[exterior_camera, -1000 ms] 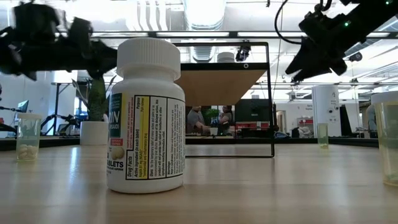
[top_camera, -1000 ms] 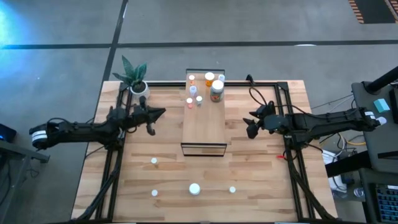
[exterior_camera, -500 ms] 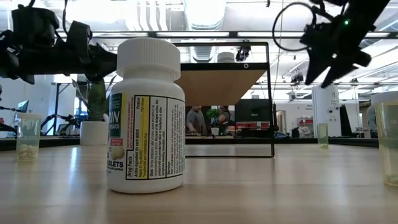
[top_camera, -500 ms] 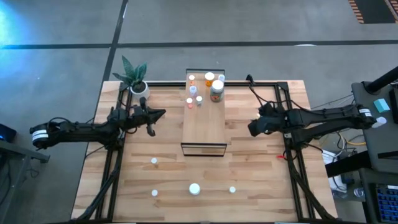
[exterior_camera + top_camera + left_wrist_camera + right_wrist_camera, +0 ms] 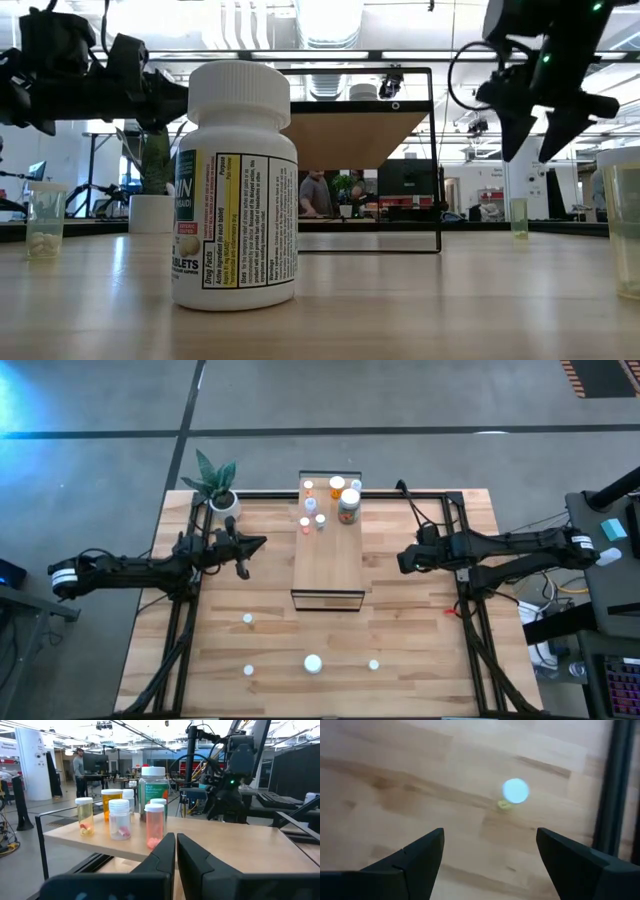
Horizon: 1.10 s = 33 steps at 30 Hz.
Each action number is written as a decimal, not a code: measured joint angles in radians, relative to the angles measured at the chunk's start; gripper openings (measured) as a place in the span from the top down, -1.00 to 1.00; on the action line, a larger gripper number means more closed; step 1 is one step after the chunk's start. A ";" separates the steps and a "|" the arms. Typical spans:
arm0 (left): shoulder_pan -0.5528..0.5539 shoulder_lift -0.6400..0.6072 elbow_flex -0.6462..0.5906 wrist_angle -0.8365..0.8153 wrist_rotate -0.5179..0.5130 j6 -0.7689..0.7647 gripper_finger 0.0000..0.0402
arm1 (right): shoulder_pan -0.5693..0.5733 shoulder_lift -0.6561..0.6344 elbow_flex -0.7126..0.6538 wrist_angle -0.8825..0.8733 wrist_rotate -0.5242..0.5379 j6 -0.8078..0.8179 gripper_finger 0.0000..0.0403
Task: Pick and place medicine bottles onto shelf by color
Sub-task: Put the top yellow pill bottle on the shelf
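The shelf (image 5: 328, 565) stands at the table's middle, with several medicine bottles (image 5: 340, 495) upright on its far end. More white-capped bottles stand loose on the tabletop near the front edge (image 5: 313, 663), (image 5: 248, 619), (image 5: 374, 665). My right gripper (image 5: 404, 563) hangs right of the shelf, open and tipped down. In its wrist view a bottle with yellow contents (image 5: 515, 790) stands on the wood beyond its spread fingers (image 5: 415, 857). My left gripper (image 5: 258, 542) waits shut, left of the shelf, facing the shelved bottles (image 5: 119, 817).
A potted plant (image 5: 220, 495) stands at the far left corner. Black frame rails run along the table's left side (image 5: 185, 625) and right side (image 5: 472, 625). A large white bottle (image 5: 240, 185) stands close before the low camera. People sit in the room beyond (image 5: 315, 195).
My right gripper has tipped from slanting toward the shelf to pointing steeply down at the table, has rolled about its own axis, and its fingers have spread wider. It stays at about the same spot right of the shelf. No bottle has moved.
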 joint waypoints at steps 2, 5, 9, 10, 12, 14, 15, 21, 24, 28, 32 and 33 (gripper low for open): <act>0.000 -0.001 0.000 0.001 0.000 0.000 1.00 | -0.035 0.019 -0.001 0.000 0.012 -0.001 -0.51; 0.000 -0.001 0.000 0.001 0.001 -0.014 1.00 | -0.093 0.053 -0.002 0.004 0.015 -0.008 -0.48; 0.000 -0.001 0.000 0.000 0.002 -0.024 1.00 | -0.157 0.107 -0.003 0.061 0.015 -0.054 -0.44; 0.000 0.000 0.000 0.000 0.002 -0.024 1.00 | -0.169 0.123 -0.003 0.080 0.014 -0.066 -0.43; 0.000 -0.001 0.000 -0.001 0.003 -0.024 1.00 | -0.197 0.152 -0.003 0.118 0.000 -0.094 -0.43; 0.000 -0.001 0.000 -0.001 0.003 -0.024 1.00 | -0.224 0.182 -0.003 0.130 -0.028 -0.122 -0.43; 0.000 0.000 0.000 -0.001 0.003 -0.024 1.00 | -0.237 0.197 -0.003 0.127 -0.039 -0.138 -0.43; 0.000 -0.001 0.000 -0.003 0.003 -0.024 1.00 | -0.296 0.225 -0.004 0.128 -0.049 -0.184 -0.43; 0.000 0.000 -0.001 -0.003 0.003 -0.024 1.00 | -0.316 0.218 -0.004 0.131 -0.052 -0.194 -0.43; 0.000 -0.001 -0.001 -0.004 0.003 -0.024 1.00 | -0.337 0.216 -0.004 0.143 -0.081 -0.197 -0.43; 0.000 -0.002 -0.001 -0.003 0.005 -0.024 1.00 | -0.350 0.216 -0.017 0.173 -0.111 -0.200 -0.42; 0.000 -0.002 -0.001 -0.003 0.005 -0.024 1.00 | -0.350 0.216 -0.024 0.173 -0.114 -0.199 -0.41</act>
